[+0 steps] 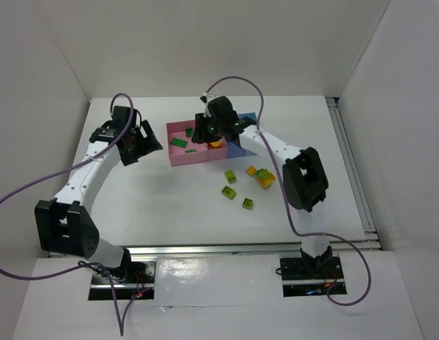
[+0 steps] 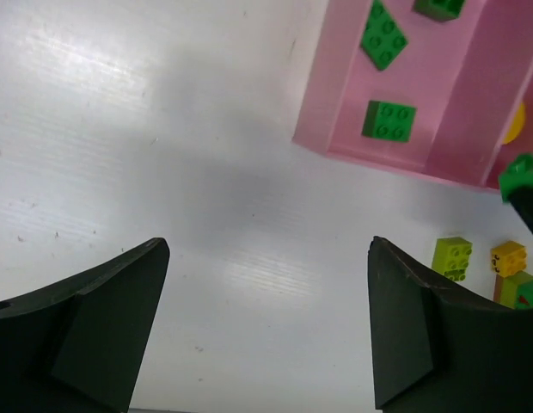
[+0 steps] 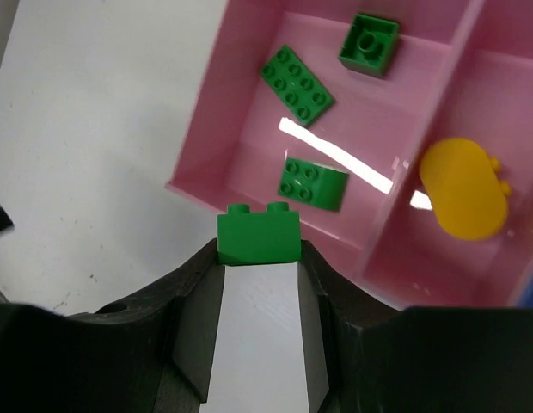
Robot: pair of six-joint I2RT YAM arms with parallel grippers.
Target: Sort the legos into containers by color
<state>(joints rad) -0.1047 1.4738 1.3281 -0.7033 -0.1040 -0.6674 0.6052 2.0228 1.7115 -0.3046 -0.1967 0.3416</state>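
Note:
My right gripper (image 3: 259,249) is shut on a dark green lego (image 3: 259,235), held above the near edge of the pink bins (image 3: 249,103). Three dark green legos (image 3: 296,79) lie in the left pink bin; a yellow piece (image 3: 464,188) lies in the pink bin beside it. In the top view the right gripper (image 1: 204,132) hovers over the pink containers (image 1: 178,157), with blue bins (image 1: 237,149) to their right. Loose lime green (image 1: 229,193) and orange-yellow legos (image 1: 265,177) lie on the table in front. My left gripper (image 2: 266,327) is open and empty over bare table, left of the bins (image 2: 335,103).
White walls enclose the white table (image 1: 156,205) on three sides. A metal rail (image 1: 354,170) runs along the right edge. Purple cables loop from both arms. The left arm (image 1: 92,170) reaches along the table's left side.

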